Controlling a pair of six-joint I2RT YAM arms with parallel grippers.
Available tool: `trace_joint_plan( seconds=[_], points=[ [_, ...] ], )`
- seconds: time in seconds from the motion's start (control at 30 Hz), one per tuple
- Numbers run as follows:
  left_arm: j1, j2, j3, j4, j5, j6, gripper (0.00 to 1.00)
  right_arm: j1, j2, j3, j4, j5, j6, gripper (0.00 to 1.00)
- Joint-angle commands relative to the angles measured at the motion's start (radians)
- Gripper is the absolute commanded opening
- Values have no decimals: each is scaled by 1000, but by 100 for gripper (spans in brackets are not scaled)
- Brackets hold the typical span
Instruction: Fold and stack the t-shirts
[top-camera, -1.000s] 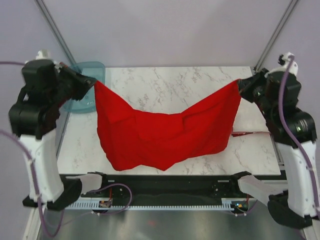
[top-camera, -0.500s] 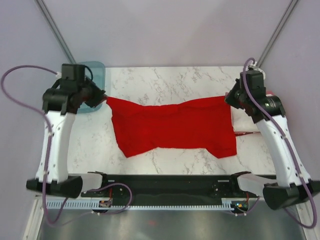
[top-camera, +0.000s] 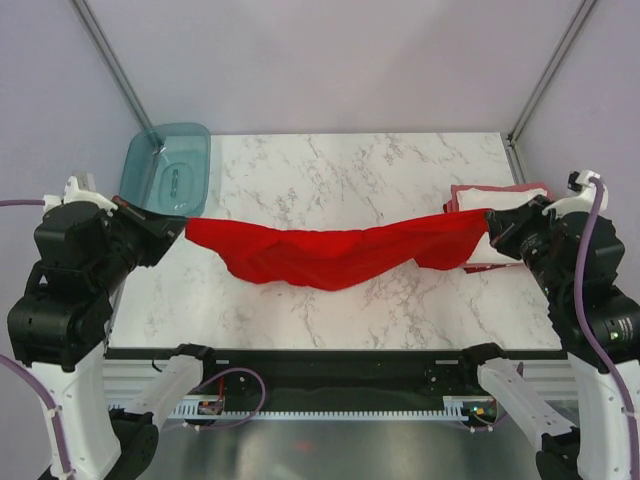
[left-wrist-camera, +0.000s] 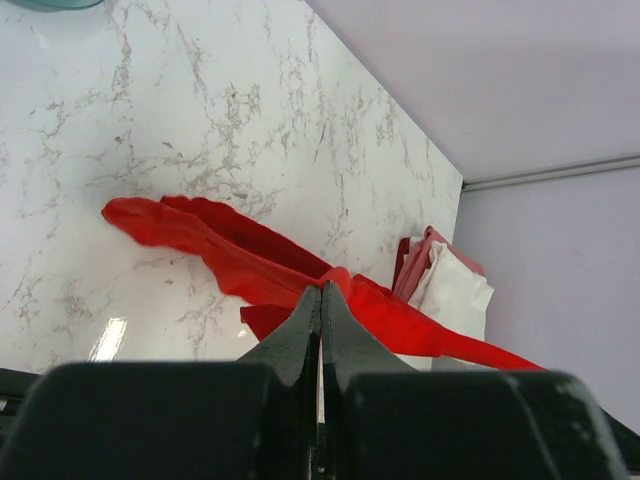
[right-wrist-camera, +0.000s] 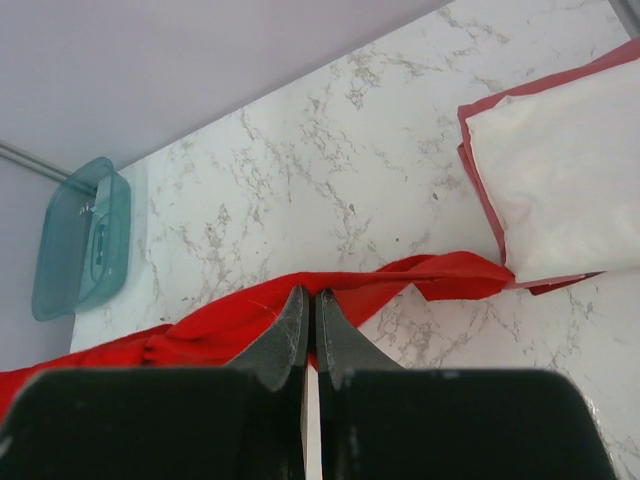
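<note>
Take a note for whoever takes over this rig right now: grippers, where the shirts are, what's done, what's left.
The left gripper is shut on one end of the red t-shirt; the right gripper is shut on the other end.
The shirt hangs bunched between them across the table.
Done: the white t-shirt lies folded on the pinkish-red t-shirt at the table's right side.
Left: fold the red one and stack it there.
</note>
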Motion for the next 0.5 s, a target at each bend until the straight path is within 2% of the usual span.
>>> trace_joint_plan(
  seconds=[0.0, 0.07, 0.13, 0.2, 0.27, 0.33, 0.4, 0.47],
  points=[
    [3, -18, 4, 25, 15, 22, 2, -3, -35, 19, 14, 10, -13, 0],
    [3, 42, 48, 39, 15, 25, 2, -3, 20, 62, 60, 13, -8, 0],
    [3, 199, 131, 42, 9, 29, 2, -4, 110, 140, 80, 24, -6, 0],
    [3, 368, 196, 38, -29, 26, 2, -4, 289, 195, 85, 34, -5, 0],
    [3, 448, 202, 44, -72, 6, 2, -4, 470, 263, 79, 54, 3, 0],
    [5, 549, 201, 51, -57, 25, 2, -24, 573, 322, 48, -14, 9, 0],
    [5, 574, 176, 50, -34, 32, 2, -29, 650, 330, 42, -47, 12, 0],
    [5, 532, 136, 79, -43, 31, 2, -31, 609, 269, 81, -50, 18, 0]
  ],
)
